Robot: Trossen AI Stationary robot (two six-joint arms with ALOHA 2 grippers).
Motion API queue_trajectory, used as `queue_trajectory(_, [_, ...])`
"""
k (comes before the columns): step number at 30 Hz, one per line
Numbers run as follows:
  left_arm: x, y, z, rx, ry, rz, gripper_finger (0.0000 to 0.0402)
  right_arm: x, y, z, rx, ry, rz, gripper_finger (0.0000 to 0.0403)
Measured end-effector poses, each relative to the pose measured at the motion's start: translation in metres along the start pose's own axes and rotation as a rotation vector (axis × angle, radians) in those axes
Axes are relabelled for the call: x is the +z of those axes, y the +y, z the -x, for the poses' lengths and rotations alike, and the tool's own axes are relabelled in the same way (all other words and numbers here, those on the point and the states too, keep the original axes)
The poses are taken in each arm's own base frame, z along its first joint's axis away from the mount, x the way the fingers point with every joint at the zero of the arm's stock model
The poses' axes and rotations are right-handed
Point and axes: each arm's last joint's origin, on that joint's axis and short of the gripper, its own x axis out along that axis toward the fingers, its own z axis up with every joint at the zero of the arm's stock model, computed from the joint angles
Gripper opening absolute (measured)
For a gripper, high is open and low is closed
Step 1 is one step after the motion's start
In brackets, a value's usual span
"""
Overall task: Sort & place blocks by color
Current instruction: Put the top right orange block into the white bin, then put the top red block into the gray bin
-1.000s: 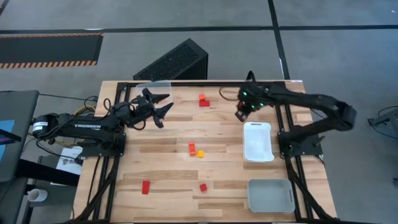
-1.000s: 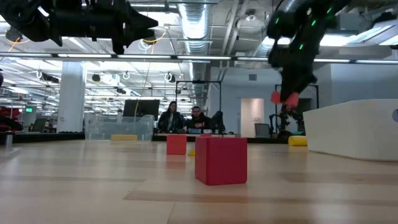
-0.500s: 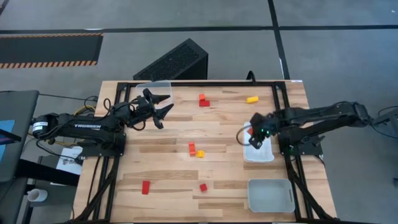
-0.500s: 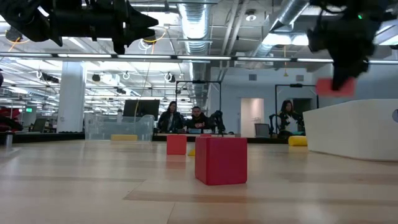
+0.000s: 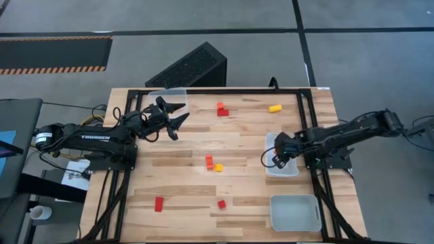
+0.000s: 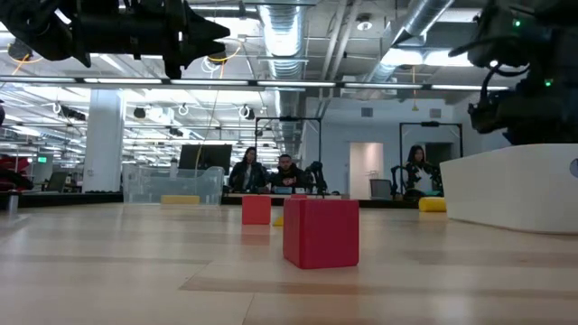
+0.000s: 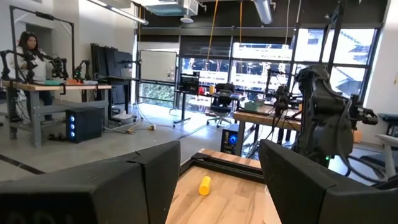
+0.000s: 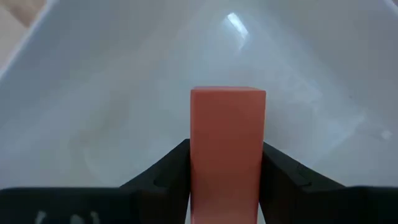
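My right gripper (image 5: 279, 157) points down into the white tray (image 5: 271, 171) at the table's right, shut on a red block (image 8: 227, 137). In the low view the tray's wall (image 6: 515, 194) hides its fingers. My left gripper (image 5: 178, 115) hovers open at the far left with nothing between its fingers (image 7: 155, 180). Loose on the wood lie a red pair (image 5: 222, 109), a yellow block (image 5: 274, 108), a red-orange block (image 5: 209, 162) beside a yellow one (image 5: 218, 167), a red bar (image 5: 159, 204) and a red cube (image 5: 221, 204). My right gripper has the red block pinched between its two fingers, which lie against two opposite sides (image 8: 194, 155). The fingers come from above, pointing steeply down into the tray. The block's free end (image 8: 227, 93) stands over the tray floor; whether it rests there I cannot tell.
A grey tray (image 5: 295, 212) sits at the near right and a clear tray (image 5: 166, 93) at the far left, just beyond my left gripper. Bare wood lies between the scattered blocks. People sit in the room beyond the table.
My right gripper has carried the red block from the far part of the table toward the near and right edges and sunk into the white tray, its wrist rolling on the way. The left arm has kept still.
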Motion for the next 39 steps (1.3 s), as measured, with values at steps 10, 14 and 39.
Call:
queue_trajectory(10, [0.0,0.0,0.0,0.0,0.0,0.003,0.0208,0.0,-0.003,-0.003,-0.005,0.004,-0.039,0.0185])
queue_trajectory(14, [0.0,0.0,0.0,0.0,0.0,0.003,0.0208,0.0,-0.002,-0.002,0.018,0.034,-0.04,0.022])
queue_trajectory(39, [0.0,-0.001,0.0,-0.019,0.004,0.006,0.0208,0.084,0.046,0.1,0.11,-0.577,0.252,0.0224])
